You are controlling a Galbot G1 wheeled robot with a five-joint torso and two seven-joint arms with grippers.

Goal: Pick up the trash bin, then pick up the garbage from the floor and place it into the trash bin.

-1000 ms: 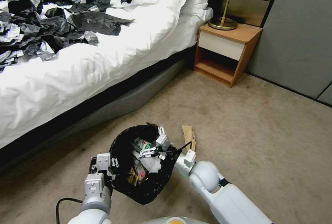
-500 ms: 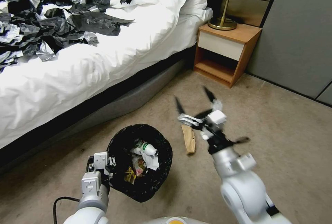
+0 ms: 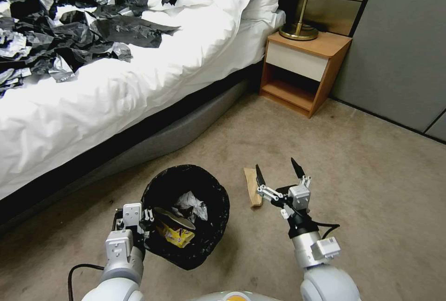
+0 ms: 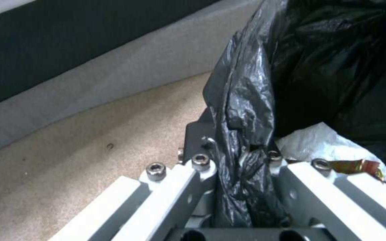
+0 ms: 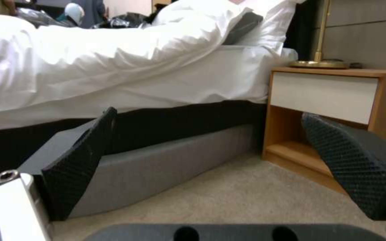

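Where the black bag folds over the rim, hides the white wall of the trash bin (image 3: 186, 217) entirely. Held up off the carpet beside the bed (image 3: 139, 82), mouth facing up. Left gripper (image 3: 139, 226) at its left rim, fingers (image 4: 202, 140) closed on the trash bin's bag-covered edge, seen close in the left wrist view with black plastic bunched between them. Inside: a yellow snack wrapper (image 3: 176, 236), white tissue (image 3: 190, 201) and a dark curved piece hard to identify. Just right of the bin, a brown cardboard scrap (image 3: 252, 187) flat on the floor, long axis running away from the robot toward the nightstand (image 3: 304, 71). Right gripper (image 3: 278, 175) well above the floor, fingers (image 5: 79, 164) spread wide, holding nothing; no contact with the scrap.
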